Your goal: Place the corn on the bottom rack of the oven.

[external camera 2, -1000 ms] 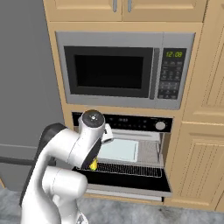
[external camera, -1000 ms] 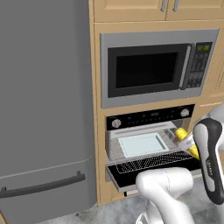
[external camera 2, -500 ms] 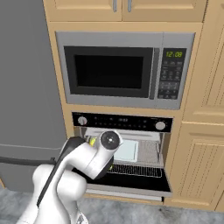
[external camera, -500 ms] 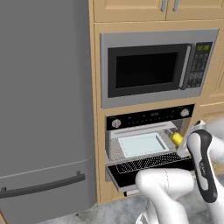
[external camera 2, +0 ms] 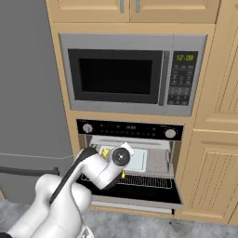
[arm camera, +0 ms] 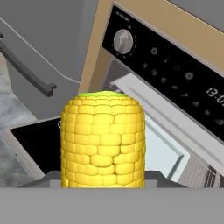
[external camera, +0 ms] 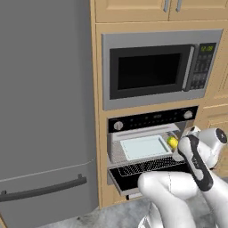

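My gripper [arm camera: 103, 180] is shut on the corn [arm camera: 103, 140], a stubby yellow cob standing upright between the fingers. The left base view shows the corn [external camera: 172, 142] at the right side of the oven's [external camera: 153, 120] open cavity, just right of the pale tray, with the gripper [external camera: 177, 149] under it. In the right base view a bit of the corn [external camera 2: 106, 152] peeks out behind my forearm. Beside the tray lies the grey wire upper rack [external camera: 116, 154], seen in the hand view at lower right [arm camera: 202, 173]. The black door [external camera: 142, 174] hangs open below.
A pale rectangular tray [external camera: 143, 147] takes up the middle of the rack. A silver-framed microwave [external camera: 156, 69] sits above the oven. The grey fridge [external camera: 44, 111] stands to the left and wooden cabinets [external camera 2: 211, 176] to the right.
The arm has swung lower and in toward the oven. The corn has moved a little left, to the cavity mouth beside the tray. The grip has not changed.
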